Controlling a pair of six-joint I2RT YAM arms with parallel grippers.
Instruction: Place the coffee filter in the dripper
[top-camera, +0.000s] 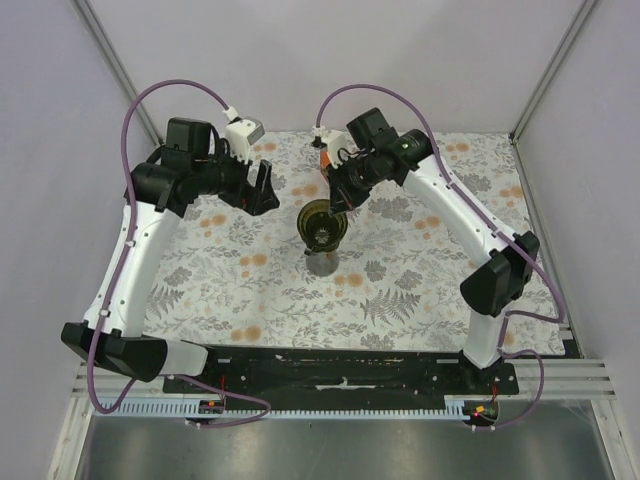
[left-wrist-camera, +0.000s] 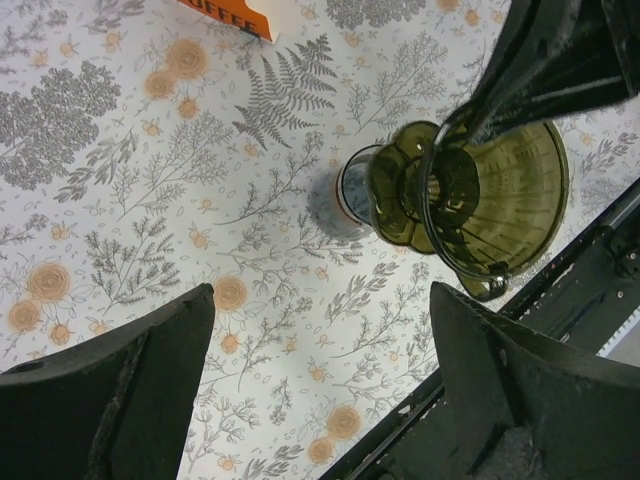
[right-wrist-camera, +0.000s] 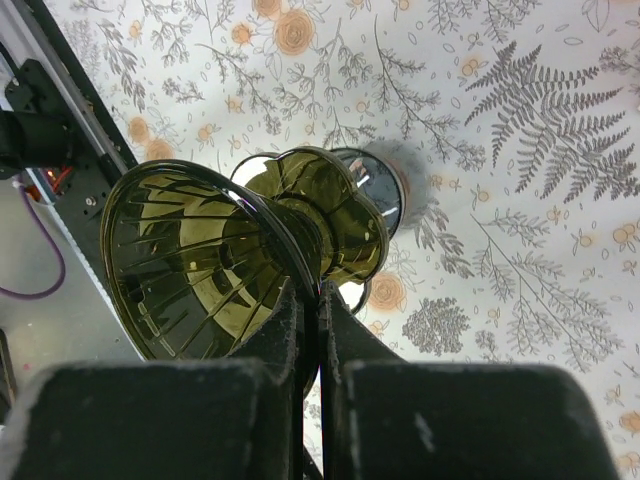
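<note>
Two black-and-white robot arms (top-camera: 150, 250) rise from a black base rail (top-camera: 340, 372) at the near edge of a table covered with a grey-and-orange floral cloth (top-camera: 420, 290). Toward the middle of the cloth stands a small grey cylindrical cup (top-camera: 322, 263). On top of it is the dark green, translucent, funnel-shaped dripper (top-camera: 322, 226), its ribbed inner wall plain in both wrist views. Whether the funnel sits square on the cup I cannot tell.

The right gripper (right-wrist-camera: 312, 296) meets the dripper from the far right. Its fingers are pressed almost together, pinching the funnel's thin edge at one side. The left gripper (top-camera: 265, 190) hangs above the cloth just left of the dripper and apart from it. Its fingers (left-wrist-camera: 160, 370) are spread wide, with only the patterned cloth showing between them.

Farthest back, behind the right gripper, lies an orange-and-white pack (left-wrist-camera: 235, 14) with printed lettering, cut off by the top edge of the left wrist view.
</note>
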